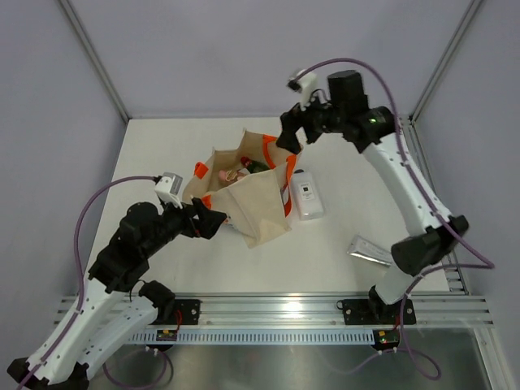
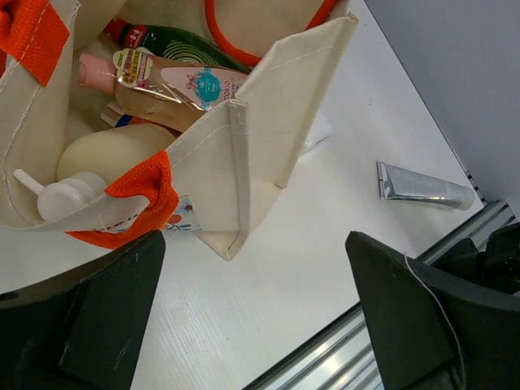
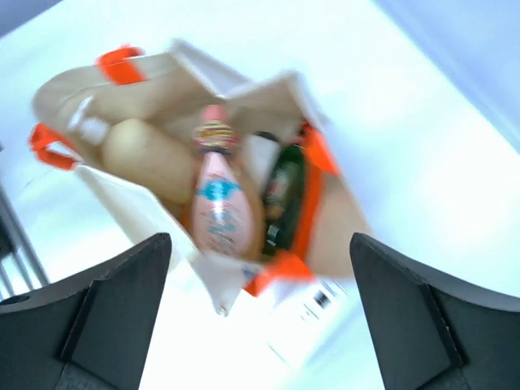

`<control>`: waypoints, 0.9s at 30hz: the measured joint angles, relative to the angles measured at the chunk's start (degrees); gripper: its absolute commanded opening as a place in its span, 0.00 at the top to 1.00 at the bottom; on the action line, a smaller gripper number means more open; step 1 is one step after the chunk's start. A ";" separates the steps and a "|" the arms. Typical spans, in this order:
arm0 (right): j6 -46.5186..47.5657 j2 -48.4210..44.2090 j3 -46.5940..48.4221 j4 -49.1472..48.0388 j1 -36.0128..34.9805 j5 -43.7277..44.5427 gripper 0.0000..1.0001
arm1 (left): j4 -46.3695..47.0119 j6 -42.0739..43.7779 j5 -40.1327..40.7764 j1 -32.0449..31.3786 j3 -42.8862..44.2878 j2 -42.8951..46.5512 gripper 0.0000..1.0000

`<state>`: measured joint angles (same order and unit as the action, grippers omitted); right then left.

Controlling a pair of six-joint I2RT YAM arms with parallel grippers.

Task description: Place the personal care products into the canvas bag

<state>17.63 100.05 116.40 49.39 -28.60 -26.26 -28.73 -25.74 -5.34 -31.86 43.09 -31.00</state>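
Tabletop (image 1: 154, 154) white and smooth. Canvas bag (image 1: 244, 195) upright at its middle, mouth gaping, orange handles flopped over the rim; judged soft, light and prone to fold or slide if nudged, so not to be leaned on. Left gripper (image 1: 218, 223) well above the tabletop at the bag's near-left corner, fingers spread wide, nothing between them. Right gripper (image 1: 288, 134) high over the bag's far-right edge, fingers likewise spread and empty. Inside the bag: beige bottle (image 2: 106, 154) with pump head, pink bottle (image 2: 195, 85) beside it, dark green bottle (image 2: 179, 45) beyond; further contents too hidden to name. Outside: white flat bottle (image 1: 306, 195) lying on its broad face just beside the bag's right wall, touching or not impossible to tell. Judged rigid, fairly light, smooth-sided and likely slippery; broad face too wide a span to trust, so take across the two narrow edges near mid-length, fingers coming straight down, minding the cloth wall alongside. Also outside: silver tube (image 1: 370, 250) flat on the tabletop, well apart from the bag, near the right arm's elbow. Judged light, glossy, thin-walled, soft enough to dent under a hard pinch; take at the stiffer capped end or lightly across the body, low to the surface. Release advised over the middle of the open mouth, above the rim, clear of the handles.
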 measured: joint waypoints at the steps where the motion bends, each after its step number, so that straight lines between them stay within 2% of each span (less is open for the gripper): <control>1: -2.43 -4.17 -4.33 -2.71 2.45 0.98 0.00 | 0.00 0.02 -0.15 0.00 0.00 0.28 0.01; 3: -7.02 -12.61 -14.95 -9.29 6.36 6.38 0.00 | 0.00 0.02 -0.31 0.00 0.00 1.20 0.01; 6: -13.60 -21.00 -30.49 -16.04 6.78 14.69 0.00 | 0.24 0.00 -0.31 0.00 -0.07 3.41 0.01; 8: -16.79 -22.18 -37.53 -19.54 6.40 16.65 0.01 | 0.42 -0.09 -0.28 0.00 -0.24 4.42 0.01; 11: -20.65 -19.30 -46.31 -22.82 6.36 17.99 0.01 | 1.20 -0.48 -0.31 0.00 -0.92 4.76 0.01; 17: -25.70 -8.70 -48.13 -24.13 8.39 16.37 0.01 | 1.46 -1.57 -0.31 0.00 -2.32 5.09 0.01; 27: -28.15 3.82 -46.10 -25.59 9.16 13.57 0.01 | 1.38 -1.97 -0.22 0.00 -3.39 6.56 0.01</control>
<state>-10.52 103.88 70.30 23.79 -19.44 -12.69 -27.35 -27.70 -5.56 -31.86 39.70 -24.45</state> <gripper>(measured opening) 0.993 0.987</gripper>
